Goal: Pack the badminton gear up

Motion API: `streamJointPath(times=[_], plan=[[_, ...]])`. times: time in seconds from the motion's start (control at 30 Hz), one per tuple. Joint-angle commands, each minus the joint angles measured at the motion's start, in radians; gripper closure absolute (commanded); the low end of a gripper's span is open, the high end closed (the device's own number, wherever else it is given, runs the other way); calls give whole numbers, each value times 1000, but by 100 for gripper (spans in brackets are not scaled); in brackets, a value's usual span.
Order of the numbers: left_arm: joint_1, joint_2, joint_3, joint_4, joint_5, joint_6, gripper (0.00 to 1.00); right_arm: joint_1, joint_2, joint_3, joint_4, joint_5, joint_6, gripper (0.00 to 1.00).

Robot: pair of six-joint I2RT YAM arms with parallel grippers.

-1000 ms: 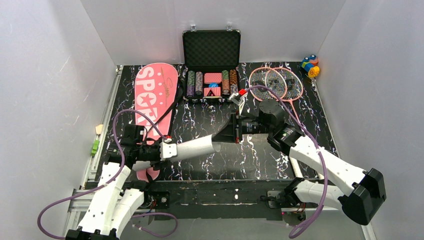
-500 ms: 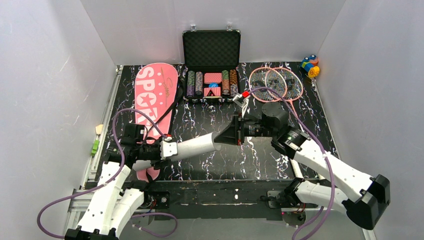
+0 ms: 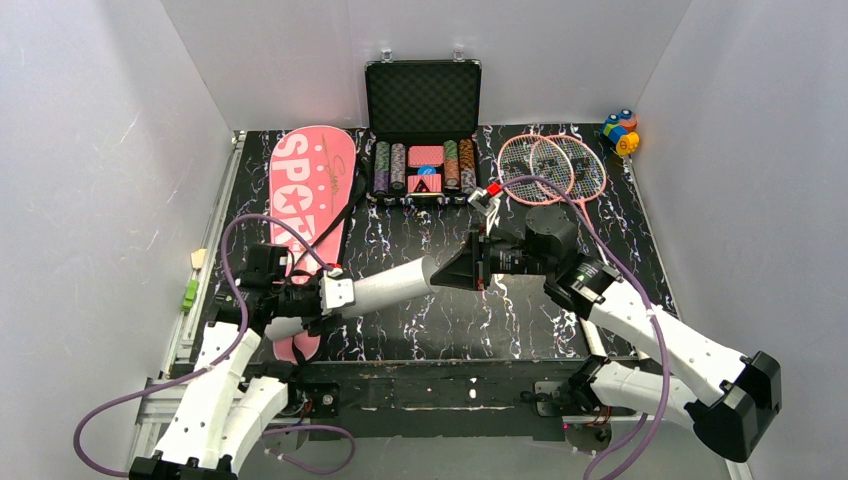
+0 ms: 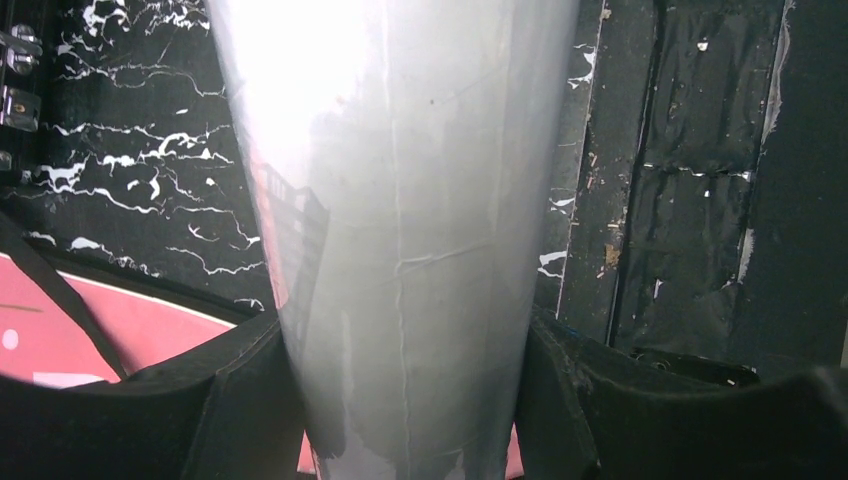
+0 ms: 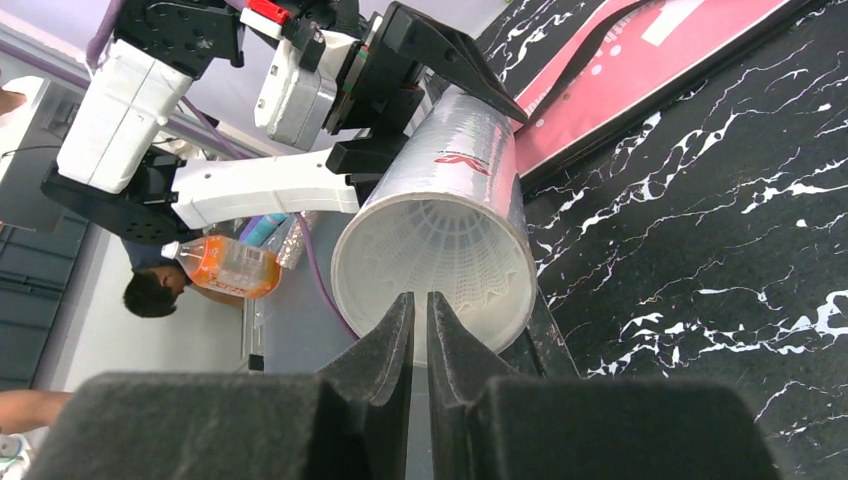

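Far left of the desk (image 3: pixel 450 320): the pink cover (image 3: pixel 310 190) lettered "SPORT" lies flat, wide end to the back, narrow end toward me. Its black strap (image 3: pixel 345 210) trails off its right edge.

Over the cover's near end, my left gripper (image 4: pixel 400 400) is clamped on the long white tube (image 3: pixel 395 285). On the left wrist camera the tube fills the space between both black fingers (image 4: pixel 240 400), pressed against each side. The tube runs rightward from that grip toward mid-desk, held off the surface with its open mouth facing right.

Centre back: the black case of poker chips (image 3: pixel 422 100) stands open, lid upright, chips in rows. It is well apart from the tube.

At the tube's mouth: my right gripper (image 5: pixel 420 300) points straight into the opening. Its jaws stand a narrow slit apart, and I see nothing between them. White plastic-mesh shuttlecocks (image 5: pixel 450 250) sit nested inside the tube, just behind the rim. I cannot tell how many.

Right back: the two pink-framed rackets (image 3: pixel 555 165) lie flat on the desk, heads overlapping. Their shafts run toward me and pass under the right arm.

Far right corner: the small multicoloured toy (image 3: pixel 620 132), just beyond the racket heads.
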Motion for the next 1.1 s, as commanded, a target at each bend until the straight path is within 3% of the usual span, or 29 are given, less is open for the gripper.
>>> streamJointPath(times=[0.0, 0.13, 0.23, 0.37, 0.47, 0.6, 0.77, 0.87, 1.07], plan=[[-4, 0, 84, 47, 85, -34, 54, 9, 21, 41, 30, -1, -3, 84], [-4, 34, 108, 203, -76, -276, 53, -44, -46, 103, -141, 143, -63, 69], [-2, 122, 173, 218, -236, -390, 53, -124, -87, 159, -270, 239, -84, 53], [43, 236, 269, 227, -370, -539, 53, -207, -108, 206, -384, 296, -93, 40], [144, 308, 306, 254, -441, -645, 52, -242, -81, 225, -452, 311, -95, 37], [391, 428, 321, 298, -434, -722, 53, -256, -60, 201, -485, 322, -75, 36], [647, 717, 454, 219, -403, -819, 54, -257, -81, 140, -484, 339, -48, 35], [688, 826, 484, 201, -412, -837, 56, -258, -96, 117, -497, 347, -47, 35], [688, 853, 426, 307, -439, -853, 54, -258, -109, 104, -519, 350, -46, 35]])
